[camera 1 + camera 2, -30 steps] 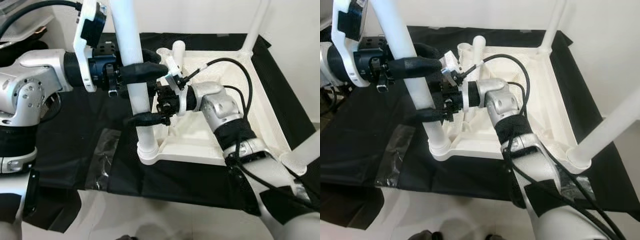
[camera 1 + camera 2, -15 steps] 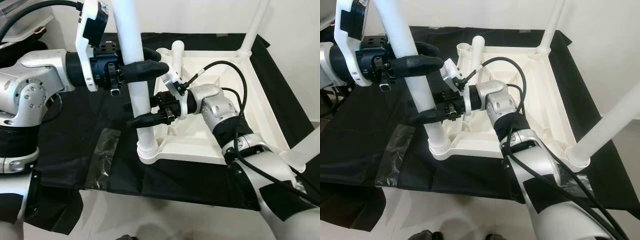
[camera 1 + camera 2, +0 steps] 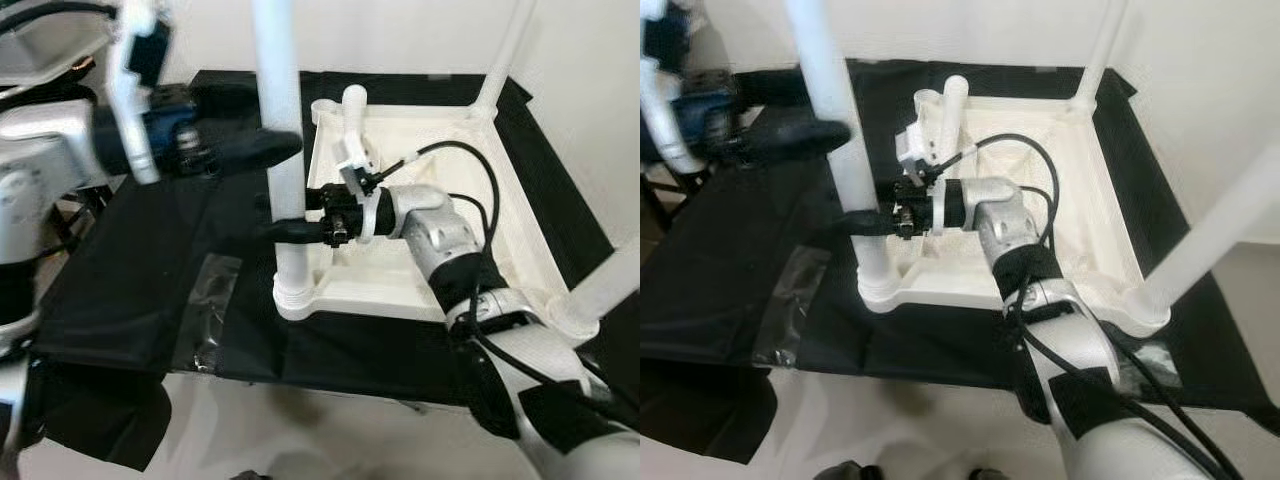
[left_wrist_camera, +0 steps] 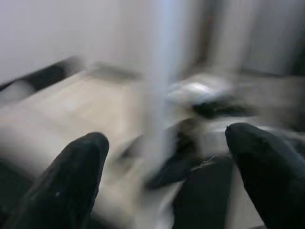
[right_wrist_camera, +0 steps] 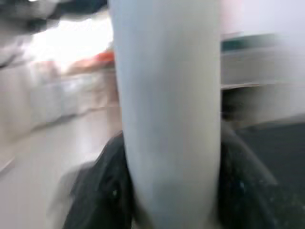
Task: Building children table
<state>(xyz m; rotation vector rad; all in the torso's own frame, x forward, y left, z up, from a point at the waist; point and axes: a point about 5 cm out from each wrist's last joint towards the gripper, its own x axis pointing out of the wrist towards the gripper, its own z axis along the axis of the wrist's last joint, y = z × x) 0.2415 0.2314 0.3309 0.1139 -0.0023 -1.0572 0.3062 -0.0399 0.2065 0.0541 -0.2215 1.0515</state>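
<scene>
Right jaws (image 3: 285,230) clamped low on leg (image 3: 283,150), which stands in near-left corner socket of upturned tabletop (image 3: 430,290) on black cloth. Left jaws (image 3: 262,150) apart beside leg, blurred. Risk: leg tilts or jams if pushed off-axis.

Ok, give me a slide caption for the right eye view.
Right gripper clasps the white plastic table leg above the upturned white tabletop.

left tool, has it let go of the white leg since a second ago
Yes. The left tool has pulled back to the robot's left off the white leg, fingers now spread; the right tool remains on it.
</scene>
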